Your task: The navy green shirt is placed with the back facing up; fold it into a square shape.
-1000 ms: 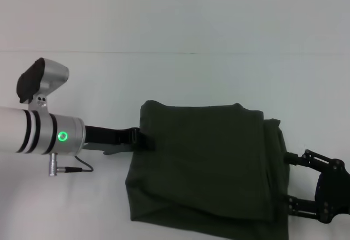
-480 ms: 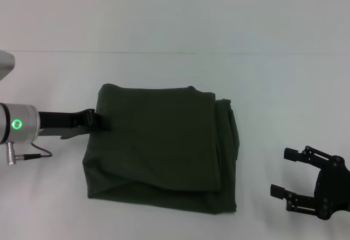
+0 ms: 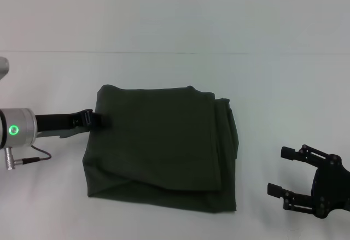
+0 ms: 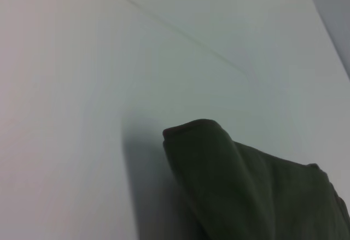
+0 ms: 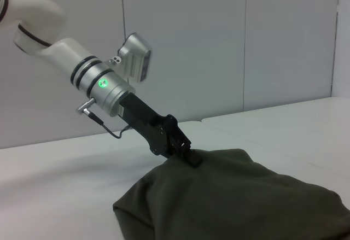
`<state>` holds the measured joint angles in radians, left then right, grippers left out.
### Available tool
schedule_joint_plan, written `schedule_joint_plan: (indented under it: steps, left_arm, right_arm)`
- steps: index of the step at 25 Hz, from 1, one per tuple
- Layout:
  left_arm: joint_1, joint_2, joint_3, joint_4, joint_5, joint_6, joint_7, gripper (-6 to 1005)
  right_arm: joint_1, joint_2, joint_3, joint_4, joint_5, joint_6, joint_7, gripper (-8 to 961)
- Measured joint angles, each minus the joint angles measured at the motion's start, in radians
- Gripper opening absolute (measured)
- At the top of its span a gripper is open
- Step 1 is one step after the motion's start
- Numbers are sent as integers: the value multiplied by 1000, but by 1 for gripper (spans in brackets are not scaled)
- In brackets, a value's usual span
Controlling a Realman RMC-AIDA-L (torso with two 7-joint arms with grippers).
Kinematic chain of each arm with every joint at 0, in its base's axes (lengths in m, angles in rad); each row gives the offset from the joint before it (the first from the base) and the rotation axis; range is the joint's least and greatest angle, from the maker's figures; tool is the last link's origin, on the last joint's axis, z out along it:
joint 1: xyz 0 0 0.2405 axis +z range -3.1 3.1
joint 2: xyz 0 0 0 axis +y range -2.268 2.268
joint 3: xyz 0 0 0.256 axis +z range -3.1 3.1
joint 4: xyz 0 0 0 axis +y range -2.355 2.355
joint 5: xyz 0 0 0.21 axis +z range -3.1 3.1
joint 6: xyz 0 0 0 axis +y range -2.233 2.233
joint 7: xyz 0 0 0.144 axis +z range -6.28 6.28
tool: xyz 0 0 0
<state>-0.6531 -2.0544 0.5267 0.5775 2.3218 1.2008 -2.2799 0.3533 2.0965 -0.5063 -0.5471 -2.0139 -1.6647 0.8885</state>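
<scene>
Black and slim, the left claw (image 3: 97,120) is pinching the near-left edge of the navy green shirt (image 3: 161,147), its fingers closed on the cloth. Spreading rightward from that claw, the shirt is lying folded into a rough square on the white counter (image 3: 175,76). Well apart beyond its right edge, the right claw (image 3: 284,171) is hovering with fingers spread, gripping nothing.
</scene>
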Motion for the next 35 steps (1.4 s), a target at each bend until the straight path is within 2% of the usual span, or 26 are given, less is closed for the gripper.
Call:
schedule_joint_plan:
  steps: [6,9,11,15,17,18,20,23,24,25,26,29,31,35]
  left_arm:
    - [50,-7,-50,42,-110,79,148,155]
    - [80,-14,-70,90,-185,162,254,256]
    - [116,-31,-76,154,-253,245,385,322]
    - [172,-65,-65,252,-283,353,604,496]
    - [194,-76,-61,268,-283,422,709,589]
    - [194,-76,-61,268,-283,422,709,618]
    - [231,-100,-55,270,-280,543,872,677]
    - [248,-106,-49,268,-277,563,906,766]
    - [278,-112,-30,256,-272,578,960,795]
    - [290,-114,-24,249,-269,578,984,952]
    - [315,-118,-15,230,-259,579,1039,952]
    - [333,-120,-18,202,-240,579,1098,950]
    - [361,-122,-26,143,-212,572,1189,949]
    - [383,-123,-62,99,-193,555,1259,947]
  right_arm:
    - [1,-1,0,8,23,6,-6,883]
    - [1,-1,0,15,43,7,-6,883]
    - [2,-1,0,19,66,7,-6,883]
    - [4,0,-1,33,121,8,-7,882]
    - [6,0,-4,43,144,7,-7,882]
    - [8,0,-7,50,149,7,-7,882]
    - [11,0,-12,65,144,12,-14,885]
    - [9,-1,-23,111,117,22,-70,889]
    - [4,-1,-24,129,113,29,-98,891]
    - [0,-1,-25,146,110,37,-125,892]
    - [-4,-1,-25,168,109,50,-155,894]
    - [-10,0,-22,228,109,93,-216,892]
    - [-15,0,-17,257,110,123,-250,891]
    - [-25,1,-10,300,117,169,-310,889]
